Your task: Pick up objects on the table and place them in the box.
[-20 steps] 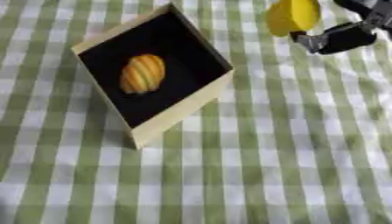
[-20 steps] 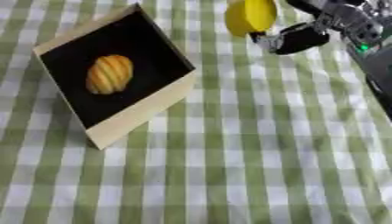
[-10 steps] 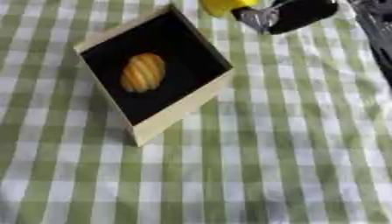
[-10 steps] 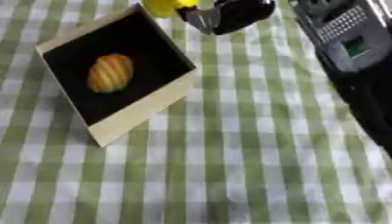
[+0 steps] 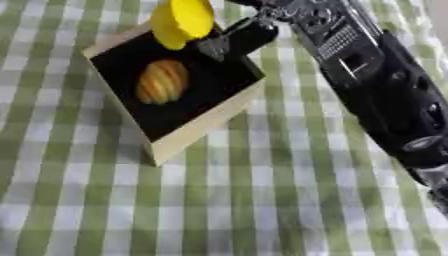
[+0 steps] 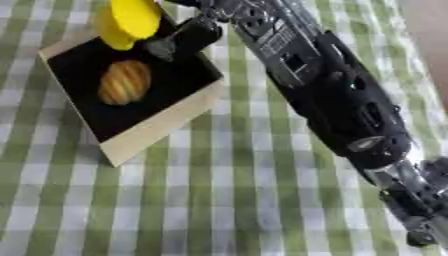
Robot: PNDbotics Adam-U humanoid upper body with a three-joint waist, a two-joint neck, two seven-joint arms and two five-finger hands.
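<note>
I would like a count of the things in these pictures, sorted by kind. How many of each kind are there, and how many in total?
Box: 1
Striped orange-yellow object, lying in the box: 1
Plain yellow object, held by the right hand over the box: 1
Total: 3 things, on a green checked tablecloth.

— What does the work sit on?
— A table under a tablecloth (image 5: 262, 200), checked in green and white, filling nearly the whole view.
— Anything past it?
— A plain pinkish-brown strip (image 6: 429, 30) at the upper right corner, too blurred to name.
</note>
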